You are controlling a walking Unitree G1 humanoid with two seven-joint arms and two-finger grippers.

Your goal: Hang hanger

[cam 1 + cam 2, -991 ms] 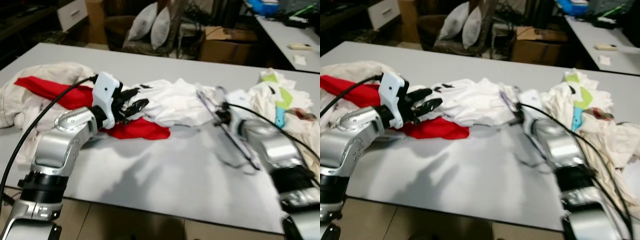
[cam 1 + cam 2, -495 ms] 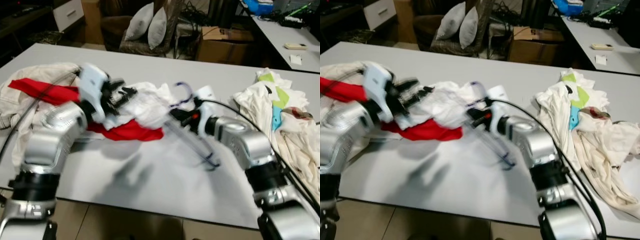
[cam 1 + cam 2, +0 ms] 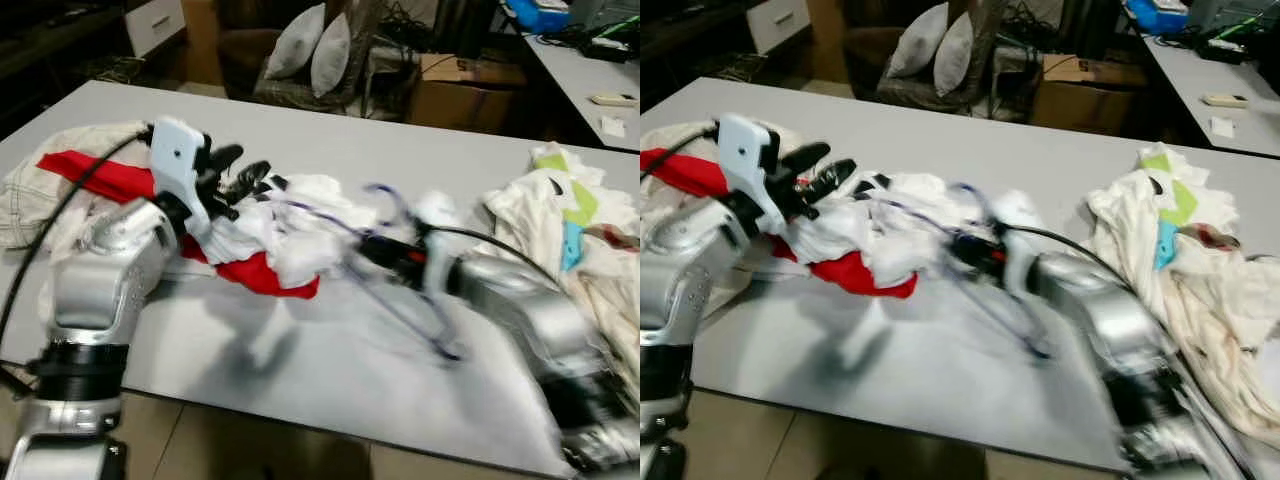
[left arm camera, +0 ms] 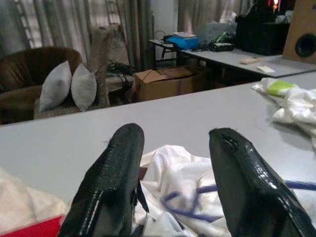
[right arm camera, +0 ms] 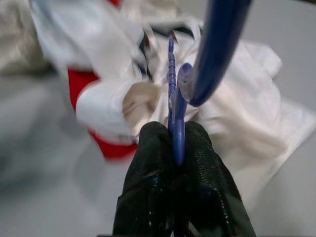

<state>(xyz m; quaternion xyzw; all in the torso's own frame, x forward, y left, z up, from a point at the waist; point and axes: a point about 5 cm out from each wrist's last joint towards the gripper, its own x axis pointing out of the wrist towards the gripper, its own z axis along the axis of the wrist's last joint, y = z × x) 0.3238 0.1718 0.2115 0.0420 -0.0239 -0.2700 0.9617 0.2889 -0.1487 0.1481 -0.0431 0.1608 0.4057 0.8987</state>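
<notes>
From the left eye view I see a grey rectangular table (image 3: 330, 390) with a heap of crumpled white and red garments (image 3: 270, 235) near its middle. My left gripper (image 3: 235, 180) sits raised over the heap's left part, its two black fingers spread apart with nothing between them. My right gripper (image 3: 385, 250) comes in from the right, blurred, holding the thin purple plastic hanger (image 3: 400, 290), which slants over the table just beside the heap, its hook raised. A second pile of pale cream and white clothes (image 3: 590, 240) lies at the table's right end, well apart.

The right eye view gives me the same layout, with two grey pillows (image 3: 940, 40) on a dark seat beyond the table.

In the left wrist view the two fingers (image 4: 113, 182) stand wide apart above white cloth (image 4: 173, 197).

In the right wrist view the black fingers (image 5: 153, 192) are pressed together on the hanger's purple stem, white and red cloth beyond.
</notes>
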